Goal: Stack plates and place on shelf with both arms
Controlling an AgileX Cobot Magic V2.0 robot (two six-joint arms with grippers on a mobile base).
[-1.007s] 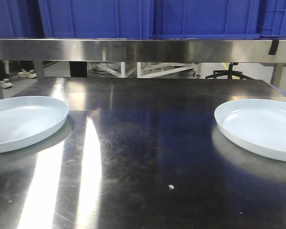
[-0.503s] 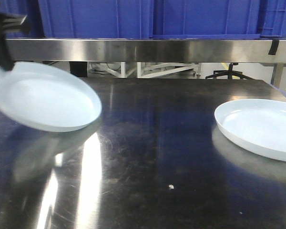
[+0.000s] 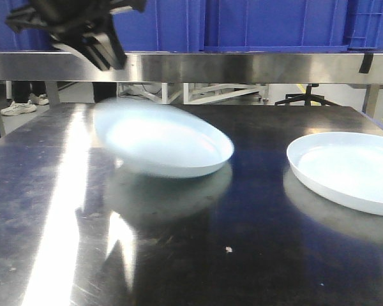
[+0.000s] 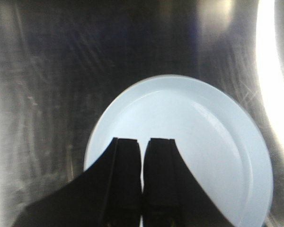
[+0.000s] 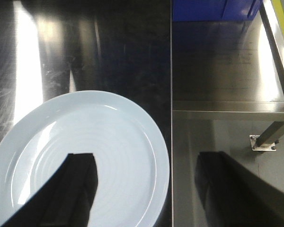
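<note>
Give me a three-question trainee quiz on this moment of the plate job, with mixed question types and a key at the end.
1. True or false: the left tool is shut on the rim of the held plate.
2. Fill in the blank: the right tool hangs above the resting plate with its jaws ____.
3. Pick one. The resting plate is: A) flat on the table; B) stacked on the held plate; C) gripped by the right tool.

Key: 1 true; 2 open; 3 A.
</note>
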